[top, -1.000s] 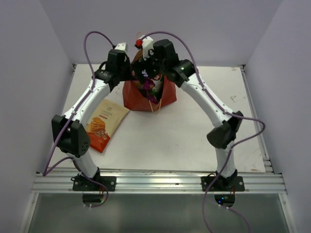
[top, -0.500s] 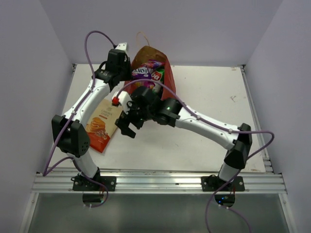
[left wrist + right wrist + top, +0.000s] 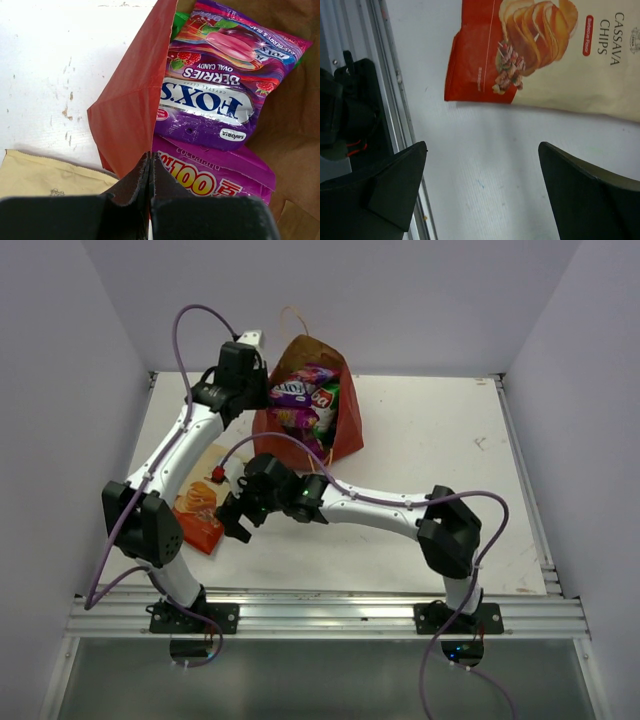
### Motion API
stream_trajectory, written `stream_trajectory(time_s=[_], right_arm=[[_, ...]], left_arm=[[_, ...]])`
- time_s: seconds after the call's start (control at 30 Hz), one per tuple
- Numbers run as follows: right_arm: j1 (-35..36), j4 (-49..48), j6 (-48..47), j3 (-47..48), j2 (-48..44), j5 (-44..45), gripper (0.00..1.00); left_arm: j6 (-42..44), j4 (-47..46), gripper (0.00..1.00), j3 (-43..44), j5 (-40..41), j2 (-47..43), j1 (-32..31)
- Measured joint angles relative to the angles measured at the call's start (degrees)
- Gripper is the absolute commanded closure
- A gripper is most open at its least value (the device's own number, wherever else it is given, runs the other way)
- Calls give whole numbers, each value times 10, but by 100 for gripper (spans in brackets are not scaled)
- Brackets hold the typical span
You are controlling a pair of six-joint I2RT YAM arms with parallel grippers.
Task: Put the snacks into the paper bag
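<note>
The right arm had swung out of the bag (image 3: 347, 436) and down to the near left. Its right fingers (image 3: 238, 523) hung wide open and empty, just right of the chips (image 3: 198, 508), the last packet on the tabletop (image 3: 440, 440). So we judged four were in, one to go. The left fingers (image 3: 150, 167) stayed closed, apparently pinching the bag's left rim. The left wrist and top views showed the candy packs (image 3: 215, 95) clearly inside. Only the right wrist showed the chips untouched.

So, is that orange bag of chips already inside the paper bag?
No, the orange chips packet lies flat on the table, outside the paper bag.
</note>
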State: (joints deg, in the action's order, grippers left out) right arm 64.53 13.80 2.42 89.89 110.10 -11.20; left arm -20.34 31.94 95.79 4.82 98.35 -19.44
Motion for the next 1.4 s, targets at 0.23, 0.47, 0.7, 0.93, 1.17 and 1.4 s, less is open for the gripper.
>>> stream_trajectory(time_s=[0.23,0.47,0.7,0.93,1.17,1.4], right_arm=[[15,-185,19,-42,91,37,1],[27,-255,12,-17,201,109,1],[35,-304,-17,9,204,176,1],[35,-312,-48,35,204,187,1],[30,-305,-37,223,310,161,1],[20,-250,-14,220,346,144,1]], left_arm=[[0,31,100,0,-5,-16,0],[0,35,100,-7,-9,-21,0],[0,33,100,-8,-12,-21,1],[-1,33,100,-8,-17,-21,1],[1,34,100,-8,-12,-21,2],[4,33,100,-8,-11,-21,2]])
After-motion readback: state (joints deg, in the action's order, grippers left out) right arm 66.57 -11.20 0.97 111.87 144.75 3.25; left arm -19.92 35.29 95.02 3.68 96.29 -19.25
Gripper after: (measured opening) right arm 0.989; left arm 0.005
